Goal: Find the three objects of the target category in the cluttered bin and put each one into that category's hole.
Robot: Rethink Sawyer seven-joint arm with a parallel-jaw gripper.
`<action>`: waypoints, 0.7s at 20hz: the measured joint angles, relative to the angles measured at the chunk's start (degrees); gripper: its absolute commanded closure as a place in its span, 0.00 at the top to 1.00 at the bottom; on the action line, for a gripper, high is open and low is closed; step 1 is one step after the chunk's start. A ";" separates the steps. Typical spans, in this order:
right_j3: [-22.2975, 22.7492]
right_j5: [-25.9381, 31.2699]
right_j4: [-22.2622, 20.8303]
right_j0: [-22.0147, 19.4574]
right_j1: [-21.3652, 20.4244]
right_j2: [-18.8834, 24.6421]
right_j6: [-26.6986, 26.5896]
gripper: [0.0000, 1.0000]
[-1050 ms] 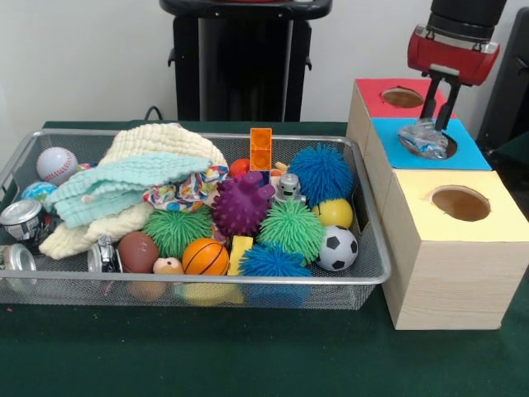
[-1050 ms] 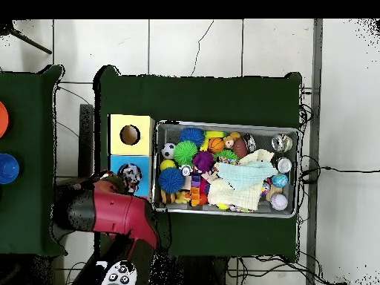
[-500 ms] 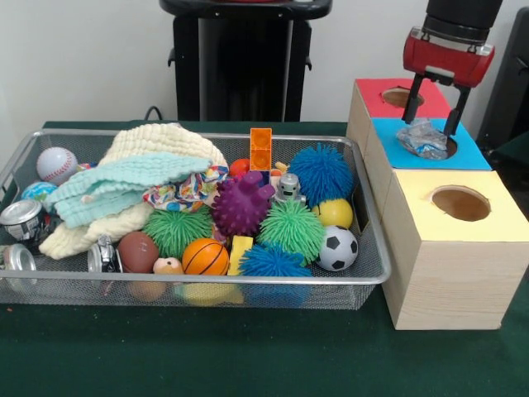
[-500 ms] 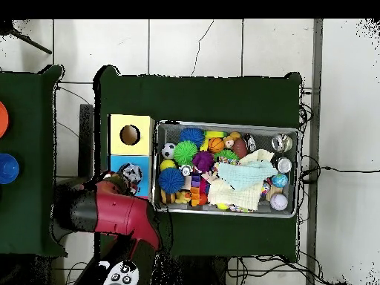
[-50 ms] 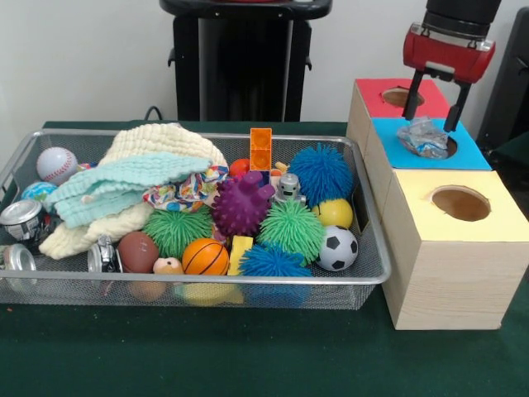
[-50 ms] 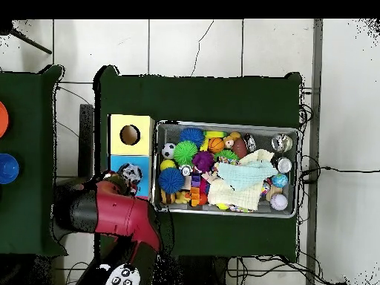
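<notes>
From the front, the gripper (image 5: pixel 436 100) hangs just above the blue box (image 5: pixel 471 153), its two dark fingers spread wide and holding nothing, and right under them a crumpled piece of clear plastic sits wedged in the mouth of the blue box's hole, part of it poking above the rim. Released, then, though not swallowed: the plastic looks too crumpled to drop straight through, so it perches there and may need a nudge. The red box (image 5: pixel 374 95) stands directly behind the blue box, the yellow box (image 5: pixel 488 223) directly in front of it with its hole empty. Beside the blue box lies the wire bin (image 5: pixel 376 273), heaped with spiky balls, sports balls, knitted cloths (image 5: pixel 132 186) and, at the end farthest from the blue box, shiny cans (image 5: pixel 23 219) pressed against the mesh. From overhead, the red arm (image 6: pixel 111 211) covers much of the blue box, and the crumpled plastic (image 6: pixel 132 174) shows as a pale speckled disc on it, just clear of the arm's tip; the fingers themselves cannot be made out here. The yellow box (image 6: pixel 119 126) adjoins the blue box, and the bin (image 6: pixel 298 171) stretches away from both.
</notes>
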 measured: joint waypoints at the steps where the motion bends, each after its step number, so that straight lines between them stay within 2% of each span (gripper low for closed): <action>1: 0.00 0.53 -0.01 -0.04 -0.32 -0.10 0.00 1.00; 9: -1.08 11.04 -0.03 -1.00 -4.52 -1.72 0.00 1.00; 14: -1.20 11.74 -0.04 -1.38 -5.13 -1.96 0.00 1.00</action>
